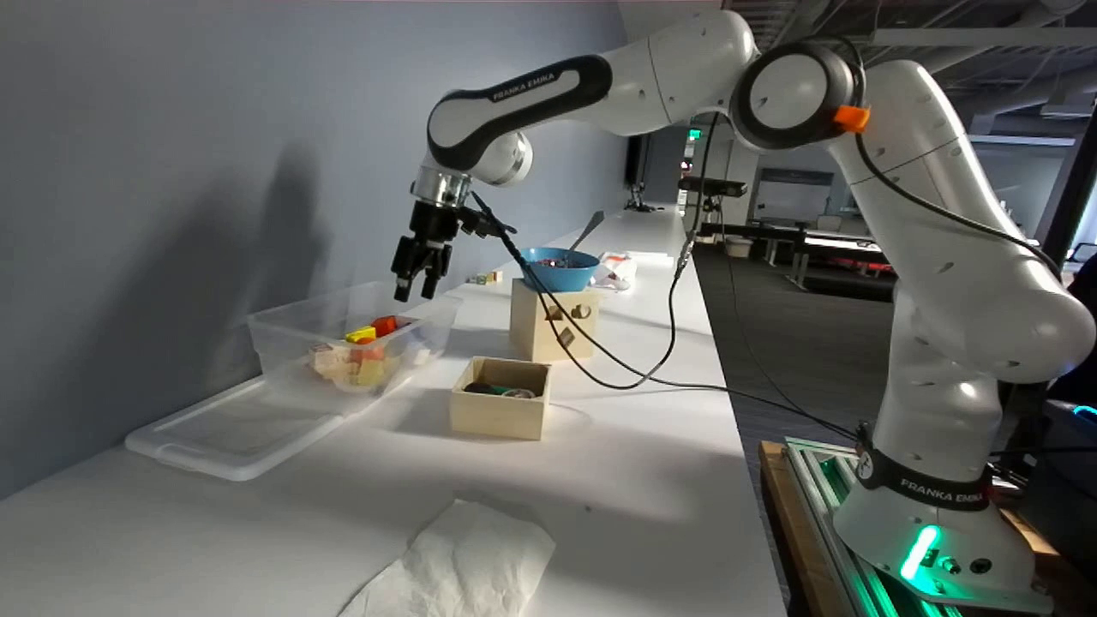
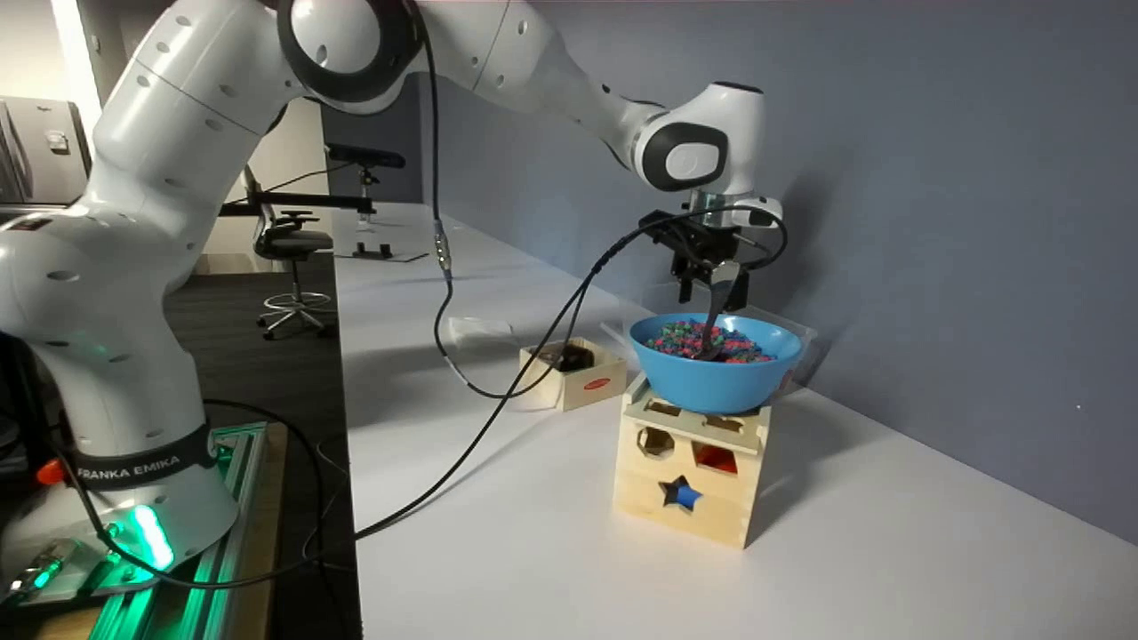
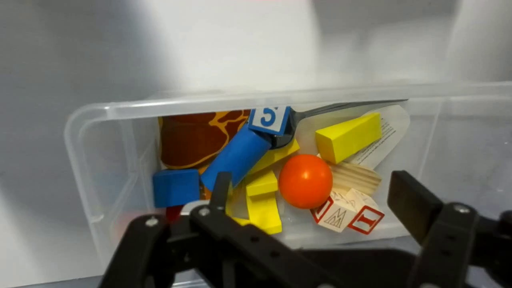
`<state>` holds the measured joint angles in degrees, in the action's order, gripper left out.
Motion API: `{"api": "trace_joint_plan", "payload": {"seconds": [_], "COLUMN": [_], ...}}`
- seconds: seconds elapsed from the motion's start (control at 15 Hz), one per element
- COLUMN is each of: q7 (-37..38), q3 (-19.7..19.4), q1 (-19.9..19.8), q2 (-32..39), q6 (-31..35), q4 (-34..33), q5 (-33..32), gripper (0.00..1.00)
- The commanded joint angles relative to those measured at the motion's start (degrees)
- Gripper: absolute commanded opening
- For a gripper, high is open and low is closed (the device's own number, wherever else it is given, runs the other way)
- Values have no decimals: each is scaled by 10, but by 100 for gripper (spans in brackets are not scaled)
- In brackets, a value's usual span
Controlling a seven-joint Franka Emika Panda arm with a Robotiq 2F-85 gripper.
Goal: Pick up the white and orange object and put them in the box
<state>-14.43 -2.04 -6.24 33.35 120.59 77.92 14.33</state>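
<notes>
The orange object is a smooth round ball (image 3: pixel 305 182) in the clear bin, seen in the wrist view among blocks. A white rounded thing (image 3: pixel 193 206) shows partly behind my left finger; whether it is the task's white object I cannot tell. My gripper (image 3: pixel 313 192) is open and empty above the bin, its fingers on either side of the ball in the picture. In both exterior views it hangs above the bin, pointing down (image 1: pixel 415 287). The low tan box (image 1: pixel 497 417) stands on the table with dark items inside; it also shows in an exterior view (image 2: pixel 591 388).
The clear bin (image 1: pixel 287 343) holds yellow blocks (image 3: pixel 348 138), a blue cylinder (image 3: pixel 237 156), letter blocks (image 3: pixel 336 212) and a dark spoon (image 3: pixel 294 122). A blue bowl (image 2: pixel 711 382) with a spoon stands on a taller carton (image 2: pixel 645 498). A cable hangs past the tan box.
</notes>
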Motion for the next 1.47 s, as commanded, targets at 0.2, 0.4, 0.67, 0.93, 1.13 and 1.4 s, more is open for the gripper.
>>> {"api": "trace_joint_plan", "payload": {"seconds": [0.2,0.4,0.67,0.93,1.13,1.4], "q7": [43,54,64,75,85,98], "q3": [10,13,16,17,18,16], "q1": [10,11,6,5,2,2], "q2": [86,106,118,126,118,115], "q6": [-19,-18,-23,-34,-54,-73], "q4": [-86,-97,-96,-99,-91,-92], "q5": [-54,-57,-51,-48,-44,-44], "gripper": [100,100,100,92,94,64]}}
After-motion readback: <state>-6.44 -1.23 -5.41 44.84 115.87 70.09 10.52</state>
